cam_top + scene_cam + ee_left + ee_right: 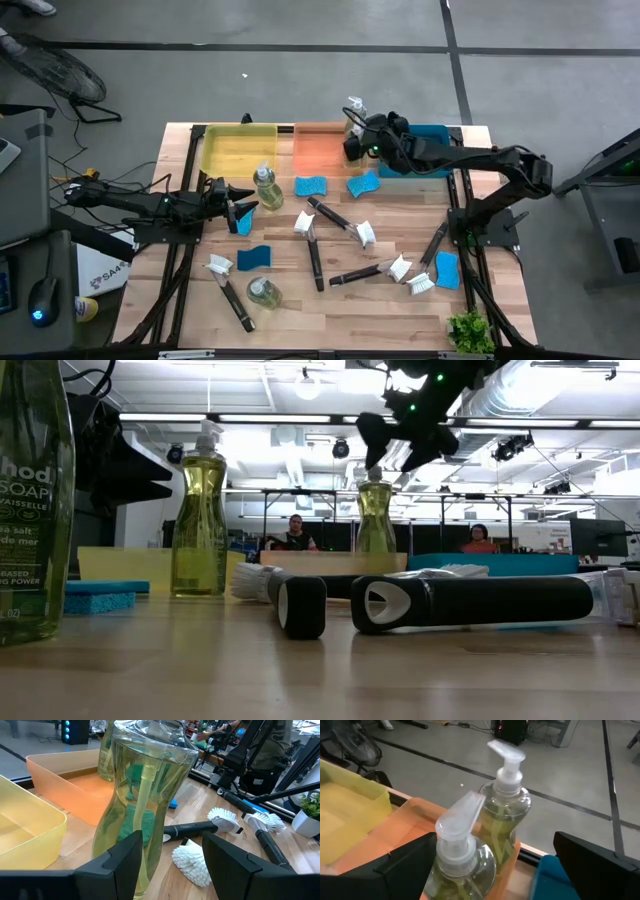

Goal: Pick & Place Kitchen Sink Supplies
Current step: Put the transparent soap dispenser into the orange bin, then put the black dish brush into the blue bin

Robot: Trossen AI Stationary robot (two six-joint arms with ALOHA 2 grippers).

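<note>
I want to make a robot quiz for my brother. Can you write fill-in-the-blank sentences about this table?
The right hand is above the ___ tray. The left hand is open beside a clear soap ___. The wavy sponges are coloured ___.
Missing words: orange, bottle, blue.

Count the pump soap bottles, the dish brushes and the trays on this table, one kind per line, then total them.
soap bottles: 4 (2 standing in the orange tray, 2 on the table)
dish brushes: 5
trays: 3 (yellow, orange, blue)
Total: 12
</note>
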